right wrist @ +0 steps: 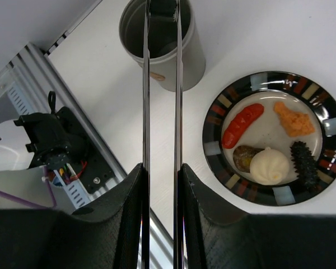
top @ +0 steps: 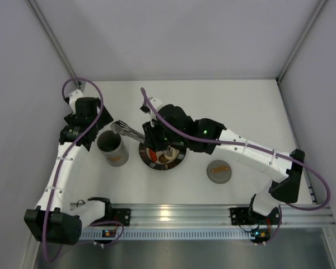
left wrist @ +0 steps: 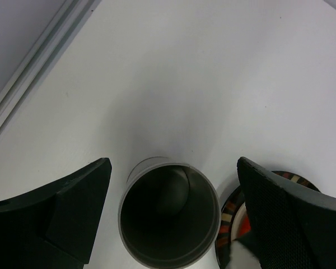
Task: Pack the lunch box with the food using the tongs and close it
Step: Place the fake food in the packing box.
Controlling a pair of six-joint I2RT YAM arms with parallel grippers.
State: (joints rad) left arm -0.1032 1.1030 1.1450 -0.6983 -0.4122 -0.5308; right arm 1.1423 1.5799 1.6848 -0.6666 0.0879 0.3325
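The lunch box [top: 113, 148] is an open grey cylinder standing left of the plate, its inside dark [left wrist: 169, 216]. Its lid [top: 219, 171], with an orange-brown handle, lies flat to the right. My left gripper [left wrist: 173, 161] is open, and the lunch box shows between and below its fingers [left wrist: 73, 207]. My right gripper [right wrist: 161, 168] is shut on the silver tongs [right wrist: 146, 84], whose tips reach over the lunch box [right wrist: 182, 53]. The food lies on the plate [right wrist: 213, 148]: a red sausage [right wrist: 242, 124], an orange piece [right wrist: 294, 119], a white bun [right wrist: 270, 166], a brown bit [right wrist: 243, 157].
A dark spiky piece [right wrist: 305, 162] also lies on the black-rimmed plate [top: 179, 161]. The aluminium rail [top: 173, 216] with both arm bases runs along the near edge. Grey walls enclose the table at the left, back and right.
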